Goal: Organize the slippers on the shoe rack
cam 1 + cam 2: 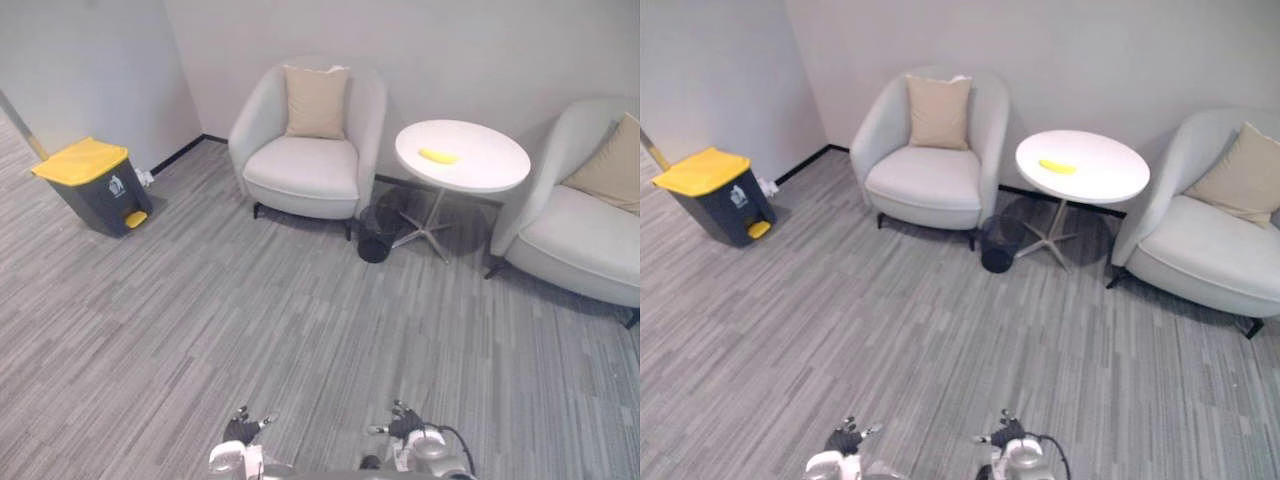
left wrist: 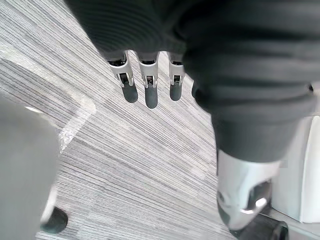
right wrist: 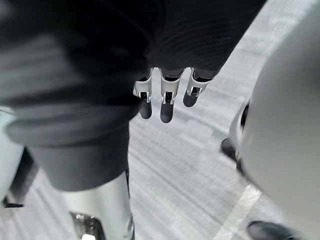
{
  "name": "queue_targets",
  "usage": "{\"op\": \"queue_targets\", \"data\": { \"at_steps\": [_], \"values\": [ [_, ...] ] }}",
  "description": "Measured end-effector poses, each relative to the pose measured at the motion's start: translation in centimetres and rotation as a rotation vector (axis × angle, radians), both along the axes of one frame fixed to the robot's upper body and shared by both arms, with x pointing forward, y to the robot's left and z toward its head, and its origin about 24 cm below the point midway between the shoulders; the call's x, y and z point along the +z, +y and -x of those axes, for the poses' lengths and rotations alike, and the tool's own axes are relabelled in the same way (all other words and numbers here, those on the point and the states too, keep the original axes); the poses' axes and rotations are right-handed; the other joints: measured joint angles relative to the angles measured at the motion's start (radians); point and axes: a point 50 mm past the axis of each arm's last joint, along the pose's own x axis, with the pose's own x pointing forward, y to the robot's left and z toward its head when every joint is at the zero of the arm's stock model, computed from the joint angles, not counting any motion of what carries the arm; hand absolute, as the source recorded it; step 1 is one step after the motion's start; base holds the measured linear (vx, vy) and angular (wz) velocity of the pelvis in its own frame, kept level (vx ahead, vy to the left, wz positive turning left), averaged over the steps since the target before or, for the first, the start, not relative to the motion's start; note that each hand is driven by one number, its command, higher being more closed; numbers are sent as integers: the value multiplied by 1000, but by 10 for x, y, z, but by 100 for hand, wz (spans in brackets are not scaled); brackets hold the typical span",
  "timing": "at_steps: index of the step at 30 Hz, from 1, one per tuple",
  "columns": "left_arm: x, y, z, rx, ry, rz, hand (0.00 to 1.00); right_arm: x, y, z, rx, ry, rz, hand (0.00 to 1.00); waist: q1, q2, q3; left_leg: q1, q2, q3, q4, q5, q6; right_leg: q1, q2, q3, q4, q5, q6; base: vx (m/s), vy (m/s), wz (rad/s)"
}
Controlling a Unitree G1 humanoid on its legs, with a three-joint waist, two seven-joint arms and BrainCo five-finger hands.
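Both the left hand [image 2: 145,82] and right hand [image 3: 165,97] hang relaxed and empty over grey carpet [image 1: 250,320] facing armchairs [image 1: 305,140], so progress cannot be judged.

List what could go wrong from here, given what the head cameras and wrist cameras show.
1. The view holds two armchairs, a round table and a pedal bin, but no slippers or shoe rack, so the robot may have to turn and search.
2. The small dark basket on the carpet beside the table's foot could be kicked when walking on.
3. Left hand and right hand hang open and hold nothing.
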Motion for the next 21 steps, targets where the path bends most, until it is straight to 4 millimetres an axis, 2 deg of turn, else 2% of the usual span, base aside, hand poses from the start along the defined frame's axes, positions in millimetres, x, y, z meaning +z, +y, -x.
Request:
{"op": "queue_targets", "data": {
  "at_steps": [1,2,3,4,5,6,7,8,9,11,13,15,21],
  "values": [
    [0,-2,1,6,1,9,0,1,-4,-3,1,-7,14,0,7,24,7,-27,5,-32,59,-26,19,7,22,38,-20,13,3,-80,-6,-87],
    [-1,-2,1,9,1,10,0,2,-6,-4,0,-8,20,0,7,30,7,-25,2,-47,54,-38,26,8,29,50,-27,14,4,-78,41,-96],
    [0,-1,1,13,1,8,0,2,-9,-3,-4,-5,28,0,9,29,8,-25,-19,-108,4,-72,33,6,40,91,-61,21,15,-76,32,-97],
    [1,2,1,19,-9,2,0,1,-9,-2,-6,-3,29,0,10,20,9,-16,-46,-166,-106,-90,25,2,50,129,-105,31,31,-91,45,-100],
    [1,3,2,22,-8,1,0,1,-9,-1,-6,-3,29,0,10,18,8,-8,-52,-191,-157,-91,27,-2,56,143,-121,34,36,-67,43,-114],
    [1,1,2,47,-12,21,0,2,-13,-1,-10,-3,37,0,18,46,1,5,-41,-227,-289,-57,25,-1,86,168,-161,52,31,-48,47,-92],
    [0,2,3,60,-10,22,0,2,-13,-2,-10,-5,37,0,23,49,2,8,-36,-213,-303,-54,28,-13,87,163,-142,55,22,-4,87,-97],
    [-1,6,6,78,4,20,0,2,-13,-1,-21,-7,33,0,14,34,1,36,-37,-192,-345,-44,24,2,72,166,-100,50,15,80,101,-43],
    [-1,10,7,77,7,10,0,-1,-12,9,-32,18,28,0,11,9,-7,56,-56,-182,-358,-39,22,72,50,181,-138,56,15,122,108,-31],
    [-2,10,9,84,17,12,0,-3,-13,16,-42,31,30,0,18,13,-28,82,-50,-157,-384,-22,9,104,54,192,-194,98,15,122,95,-32],
    [-5,9,16,88,38,16,0,-4,-15,21,-75,32,27,0,9,5,-53,106,-54,-146,-448,10,14,94,52,207,-199,99,15,158,69,-25],
    [-5,5,17,88,41,26,0,-4,-16,22,-85,30,26,0,5,9,-56,120,-52,-146,-470,18,11,94,56,212,-199,96,18,191,30,-7],
    [-6,-1,16,98,45,42,0,-5,-20,27,-126,38,24,0,4,15,-67,134,-69,-184,-450,29,19,110,56,229,-200,95,19,97,20,-12]
  ]
}}
